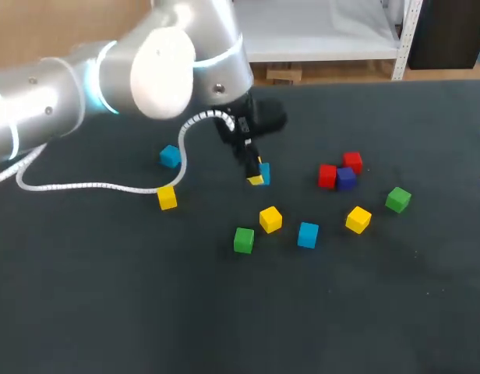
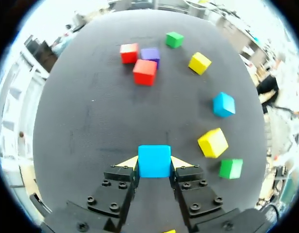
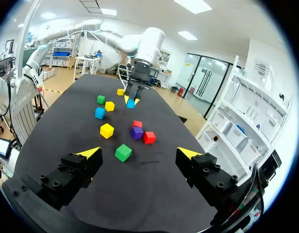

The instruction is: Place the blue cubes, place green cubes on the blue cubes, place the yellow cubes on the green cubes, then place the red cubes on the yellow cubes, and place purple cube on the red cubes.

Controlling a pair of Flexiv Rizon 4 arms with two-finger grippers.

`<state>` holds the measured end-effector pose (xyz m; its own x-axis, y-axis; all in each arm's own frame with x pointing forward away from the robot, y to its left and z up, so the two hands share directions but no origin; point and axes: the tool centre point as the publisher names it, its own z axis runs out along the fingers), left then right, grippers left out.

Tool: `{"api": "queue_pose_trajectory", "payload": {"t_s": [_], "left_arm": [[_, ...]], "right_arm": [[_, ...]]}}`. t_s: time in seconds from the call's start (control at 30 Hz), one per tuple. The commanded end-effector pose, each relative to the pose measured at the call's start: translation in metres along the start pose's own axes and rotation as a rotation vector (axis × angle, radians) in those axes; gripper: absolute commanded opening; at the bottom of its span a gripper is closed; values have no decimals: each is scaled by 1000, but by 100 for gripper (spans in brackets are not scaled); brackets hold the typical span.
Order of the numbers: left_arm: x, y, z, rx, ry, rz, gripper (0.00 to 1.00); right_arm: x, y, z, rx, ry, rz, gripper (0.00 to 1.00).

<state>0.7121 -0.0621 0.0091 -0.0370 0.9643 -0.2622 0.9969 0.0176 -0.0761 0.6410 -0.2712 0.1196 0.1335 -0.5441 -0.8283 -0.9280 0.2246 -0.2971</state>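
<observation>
My left gripper is shut on a blue cube near the table's middle, low over the dark surface. Ahead of it lie two red cubes and a purple cube bunched together. Loose around them are a blue cube, yellow cubes and green cubes. Another blue cube and a yellow cube sit under the left arm. My right gripper hangs open and empty at the table's right edge, with a green cube ahead of it.
The left arm's white cable droops over the table's left part, close to the yellow cube there. The dark tabletop is bare along its front half.
</observation>
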Motion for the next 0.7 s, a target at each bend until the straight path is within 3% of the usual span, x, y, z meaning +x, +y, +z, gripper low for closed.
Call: {"api": "queue_pose_trajectory", "payload": {"t_s": [0.03,0.3,0.7], "left_arm": [[-4,-3,14,-260,-21,6,0],[-7,-3,24,-258,-28,21,0],[0,-8,19,-231,8,36,0]], "right_arm": [[0,1,0,2,0,-1,100],[0,1,0,2,0,-1,100],[0,1,0,2,0,-1,100]]}}
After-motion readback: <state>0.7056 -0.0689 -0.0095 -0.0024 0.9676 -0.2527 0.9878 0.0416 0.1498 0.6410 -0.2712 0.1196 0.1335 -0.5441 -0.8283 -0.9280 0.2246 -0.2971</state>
